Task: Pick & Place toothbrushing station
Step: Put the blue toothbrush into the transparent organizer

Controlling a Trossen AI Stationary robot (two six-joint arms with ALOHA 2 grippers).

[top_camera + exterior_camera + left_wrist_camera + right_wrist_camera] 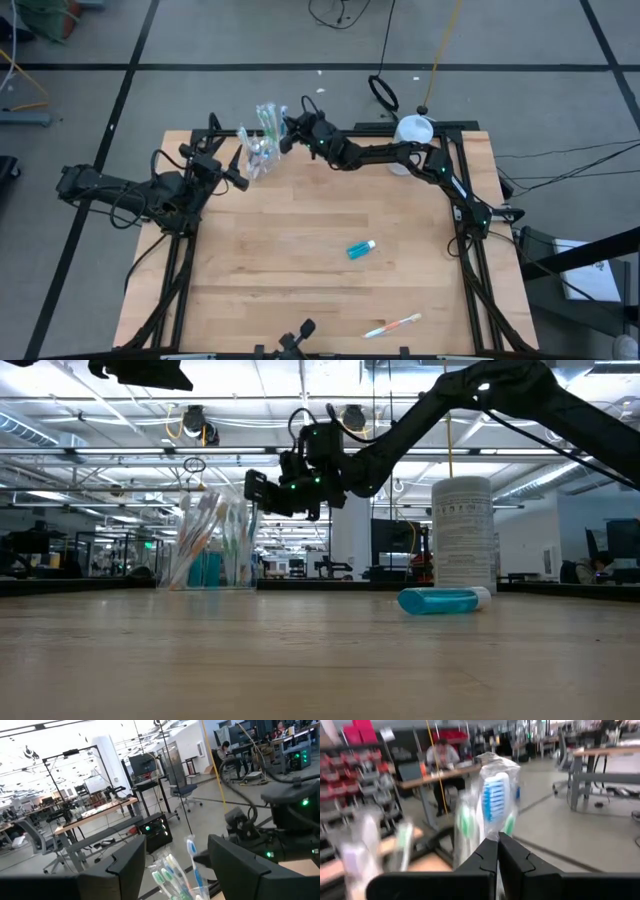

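Several toothbrushes [266,125] upright in clear cup [259,156] — teal tube [361,248] outside

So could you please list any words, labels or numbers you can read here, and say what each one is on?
None can be read.
White bottle: dark print lines in the low view, too small to read.
Teal tube: no readable label.
Packaged toothbrushes: no readable print on the wrappers.
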